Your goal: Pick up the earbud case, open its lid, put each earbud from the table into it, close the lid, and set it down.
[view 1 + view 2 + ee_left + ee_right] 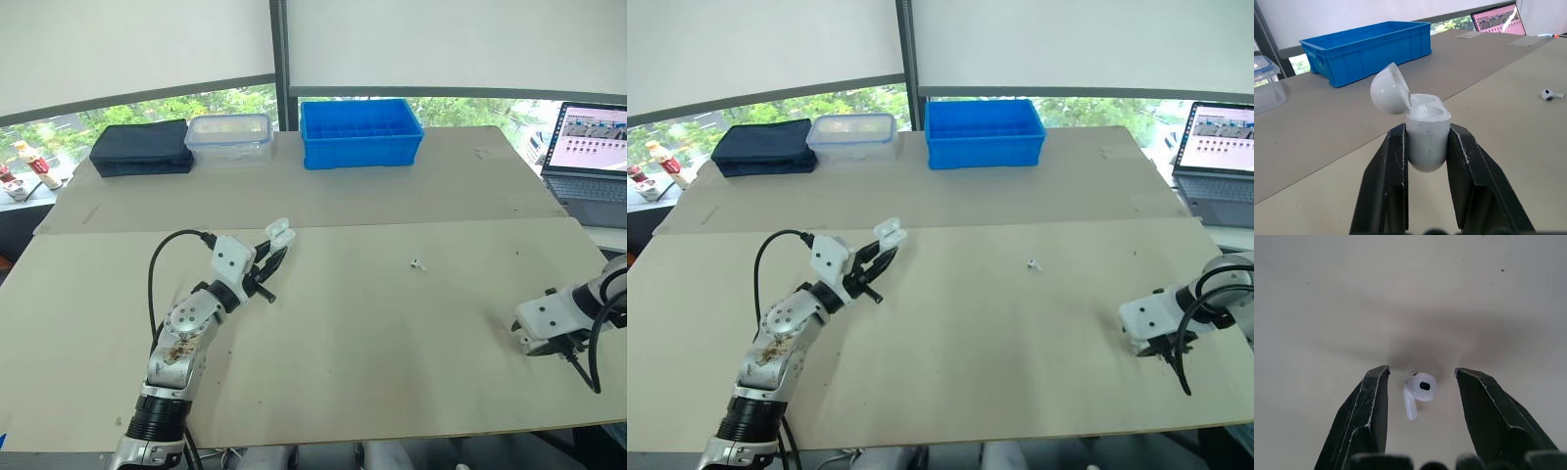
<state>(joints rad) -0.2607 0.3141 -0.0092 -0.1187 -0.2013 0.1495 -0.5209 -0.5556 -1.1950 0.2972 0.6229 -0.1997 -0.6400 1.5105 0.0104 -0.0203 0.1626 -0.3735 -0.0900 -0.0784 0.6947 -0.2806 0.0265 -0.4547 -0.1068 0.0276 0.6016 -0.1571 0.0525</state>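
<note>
White plastic earbud case (1425, 142), lid open, sits pinched in your left gripper (1426, 130); your right gripper (1421, 371) is spread around a small white earbud (1420, 387) on the beige table (392, 338).

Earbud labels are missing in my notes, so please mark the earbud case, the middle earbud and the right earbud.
earbud case (1427, 142): left wrist view, white body below the open lid.
middle earbud (416, 263): left eye view, its middle.
right earbud (1422, 386): right wrist view, its round head.
</note>
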